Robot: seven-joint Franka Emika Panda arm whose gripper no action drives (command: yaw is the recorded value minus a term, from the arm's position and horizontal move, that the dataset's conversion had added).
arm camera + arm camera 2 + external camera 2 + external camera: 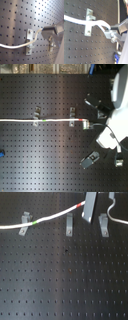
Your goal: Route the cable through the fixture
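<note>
The white cable [50,217] runs from the first exterior view's left edge, with a green band [34,222] and a red-orange band [80,206] next to my gripper [88,211]. The gripper is shut on the cable. The cable crosses the left clip [24,223] and passes over the top of the middle clip [69,226]; I cannot tell whether it sits in them. In the second exterior view the cable [25,120] lies straight across two clips [73,116] to the gripper [87,125]. Both wrist views show the cable [15,47] [79,21] crossing a clip [29,40] [89,22].
A third clip [103,224] stands to the first exterior view's right of the gripper, with a loose white cord [114,214] beyond it. The black perforated board [65,277] fills the front. In the second exterior view a grey part [90,159] is on my wrist and a blue object [1,154] lies on the board.
</note>
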